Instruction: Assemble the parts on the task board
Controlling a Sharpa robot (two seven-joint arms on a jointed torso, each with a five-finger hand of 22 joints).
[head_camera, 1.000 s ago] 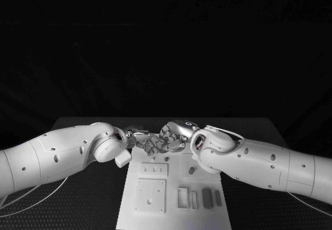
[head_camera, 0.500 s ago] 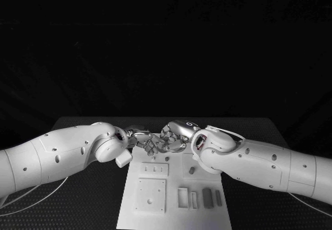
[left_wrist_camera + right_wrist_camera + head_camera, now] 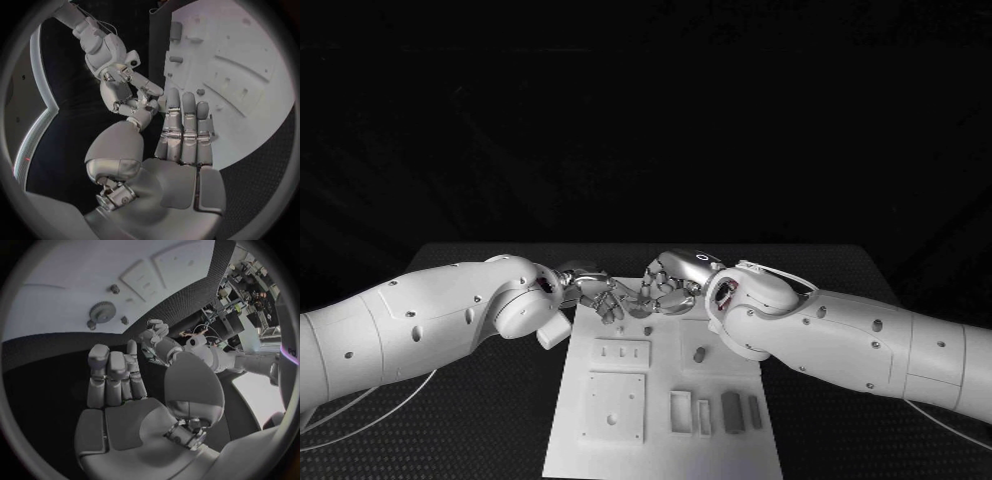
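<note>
Both hands hover close together over the far end of the task board (image 3: 661, 420). Left hand (image 3: 181, 135) flat, fingers straight and side by side, holding nothing. Right hand (image 3: 115, 375) fingers upright, looks empty, hard to be sure. Grey parts (image 3: 730, 408) lie loose on the near board, gear (image 3: 102, 311) on the far end. Assembly looks barely started

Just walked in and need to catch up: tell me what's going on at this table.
The robot is working on assembling small parts on the white board. Both hands hover close together over the board's far end, left hand and right hand, fingers fairly straight, neither visibly holding anything. A gear lies on the board, and grey parts sit near its near right side.
</note>
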